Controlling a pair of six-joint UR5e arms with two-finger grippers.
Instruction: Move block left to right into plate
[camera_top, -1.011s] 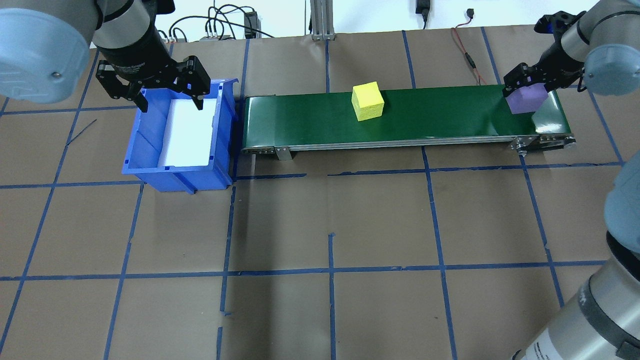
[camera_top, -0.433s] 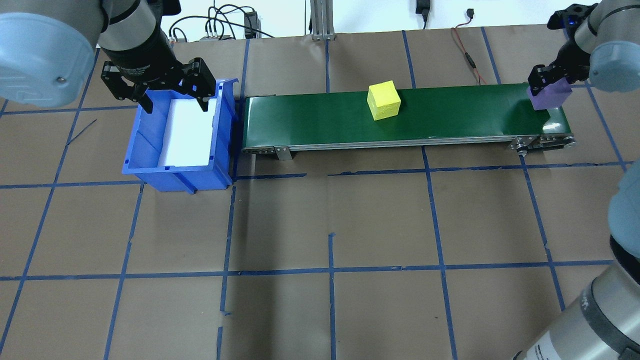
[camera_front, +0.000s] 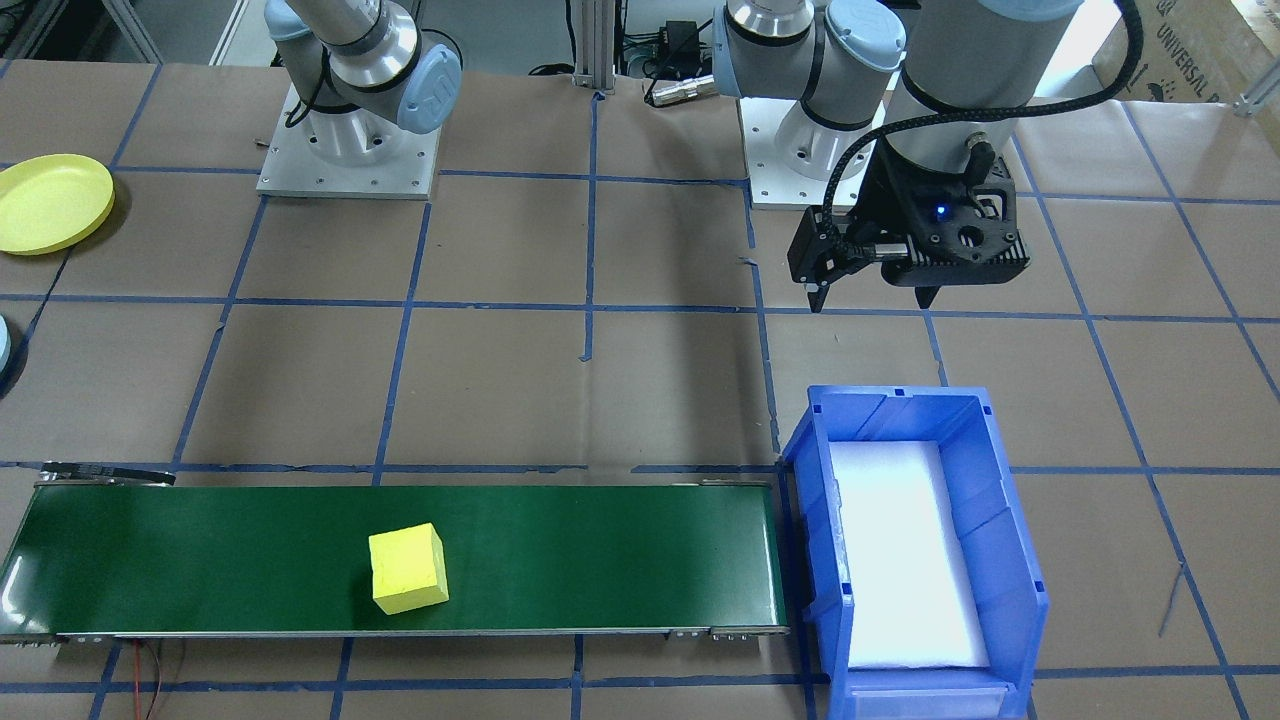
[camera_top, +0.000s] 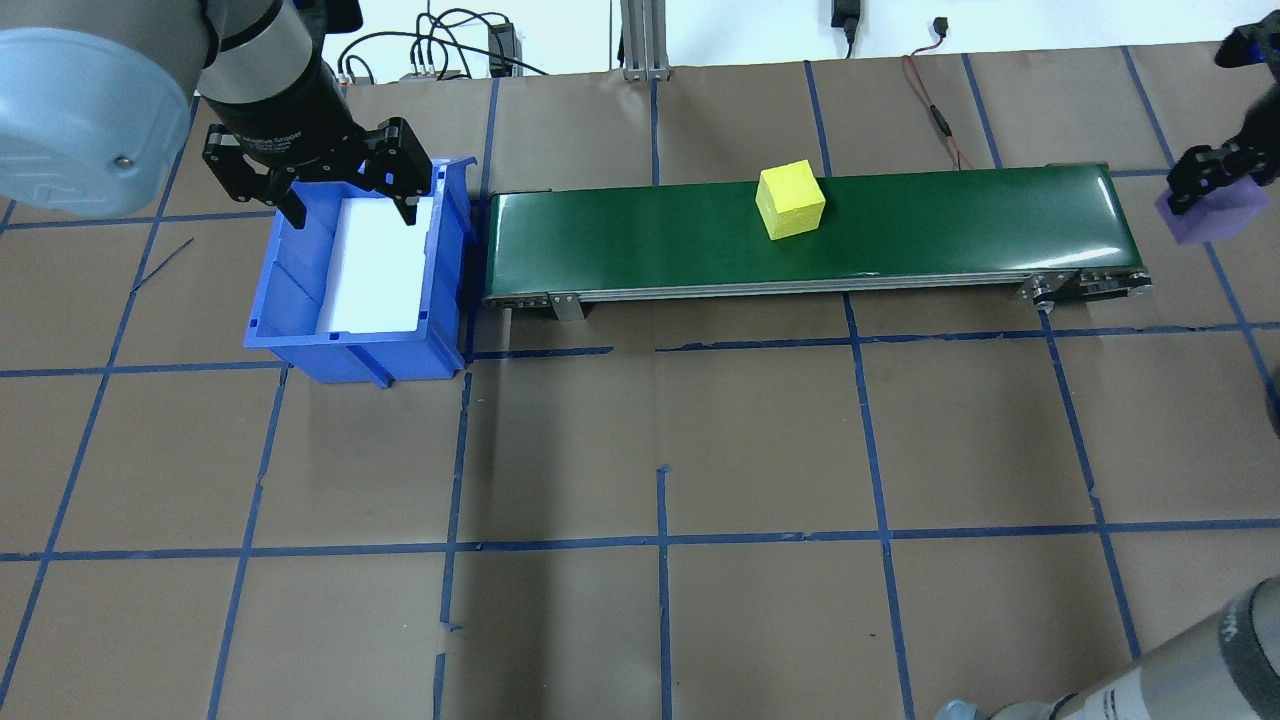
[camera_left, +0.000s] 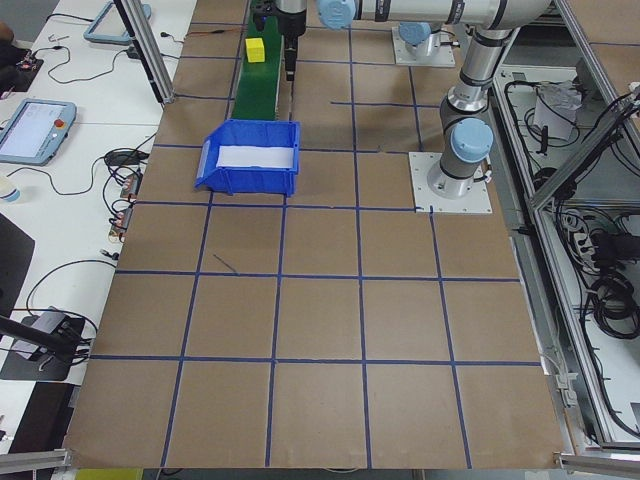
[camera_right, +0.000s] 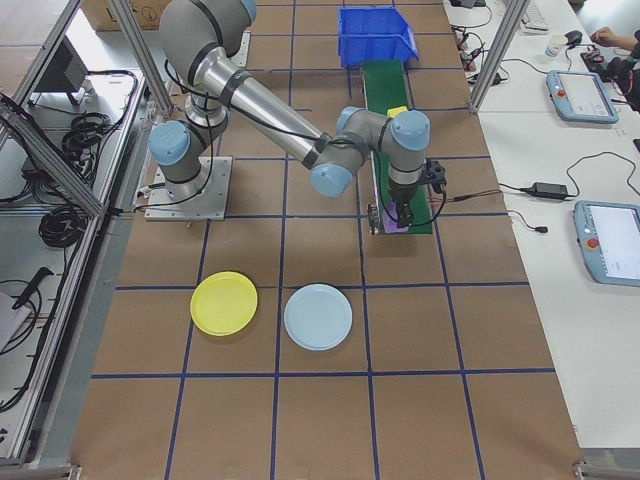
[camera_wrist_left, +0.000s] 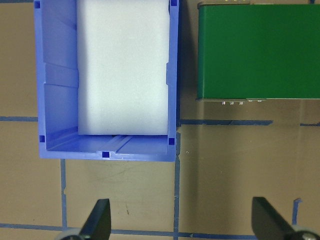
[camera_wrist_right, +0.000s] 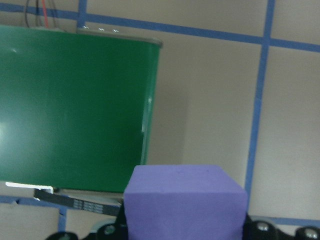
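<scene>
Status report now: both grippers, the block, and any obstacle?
Right gripper shut on purple block, clear of belt. Left gripper open over blue bin. Yellow block riding belt. Nothing blocking.

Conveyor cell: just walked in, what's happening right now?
The right end effector is shut on a purple block and holds it off the end of the green conveyor, over the paper-covered table. A yellow block sits on the belt. The left end effector hangs open over the blue bin, holding nothing. A yellow plate and a light blue plate lie on the table, both without blocks.
</scene>
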